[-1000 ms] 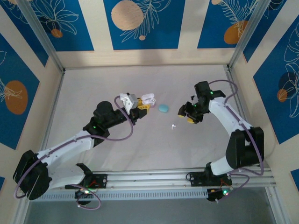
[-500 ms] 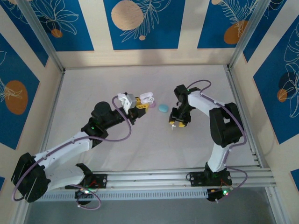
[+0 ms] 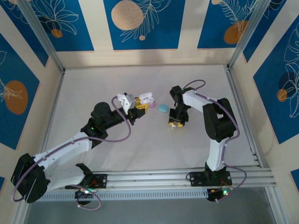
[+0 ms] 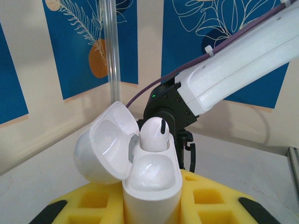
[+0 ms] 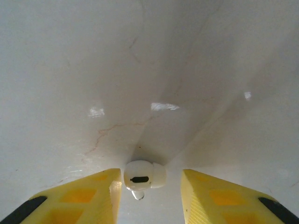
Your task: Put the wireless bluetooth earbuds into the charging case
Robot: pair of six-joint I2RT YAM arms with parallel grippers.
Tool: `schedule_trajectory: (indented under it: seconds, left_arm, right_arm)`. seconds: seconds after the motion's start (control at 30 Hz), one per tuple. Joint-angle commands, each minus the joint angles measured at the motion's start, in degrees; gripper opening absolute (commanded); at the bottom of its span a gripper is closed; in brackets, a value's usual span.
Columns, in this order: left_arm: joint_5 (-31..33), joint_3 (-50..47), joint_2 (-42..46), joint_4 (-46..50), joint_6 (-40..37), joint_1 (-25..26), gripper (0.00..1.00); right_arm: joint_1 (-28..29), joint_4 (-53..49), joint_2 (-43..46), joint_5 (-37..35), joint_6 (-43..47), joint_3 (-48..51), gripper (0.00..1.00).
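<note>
My left gripper [image 3: 140,105] is shut on a white charging case [image 4: 152,184] held upright, its lid [image 4: 103,145] swung open to the left. One white earbud [image 4: 154,133] sits in the case's far socket; the near socket is bare. A second white earbud [image 5: 144,176] lies on the table between the yellow fingers [image 5: 93,193] of my right gripper [image 5: 149,189], which is open. The bud rests against the left finger, with a gap to the right one. From above, that gripper [image 3: 175,123] points down at the table right of centre.
A teal case [image 3: 163,108] and a pink case [image 3: 153,105] lie on the table between the two grippers. The right arm [image 4: 233,70] stands just behind the held case. Patterned walls and metal posts ring the white table [image 3: 140,140].
The right arm has swung left and come down over the loose white earbud, its jaws narrowing around it. The left arm and the case have stayed put.
</note>
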State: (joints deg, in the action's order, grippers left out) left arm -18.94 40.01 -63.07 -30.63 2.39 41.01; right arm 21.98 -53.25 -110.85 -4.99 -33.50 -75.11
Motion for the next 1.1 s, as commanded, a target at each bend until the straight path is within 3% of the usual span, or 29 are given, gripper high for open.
schedule_trajectory:
  seconds: [0.0,0.83,1.07]
  left_arm:
    - [0.81,-0.36,1.1,-0.91,-1.04,0.53,0.25]
    - [1.57,-0.7,1.81,-0.34,-0.97,0.51,0.25]
    - [1.62,-0.45,1.03,-0.3,-0.74,0.46,0.25]
  right_arm:
    - [0.58,-1.1,-0.8,-1.07,-0.61,-1.31,0.39]
    - [1.94,-1.11,-3.89,-2.8,0.97,-2.37,0.28]
    - [2.63,-0.86,3.72,-4.98,2.61,-2.15,0.27]
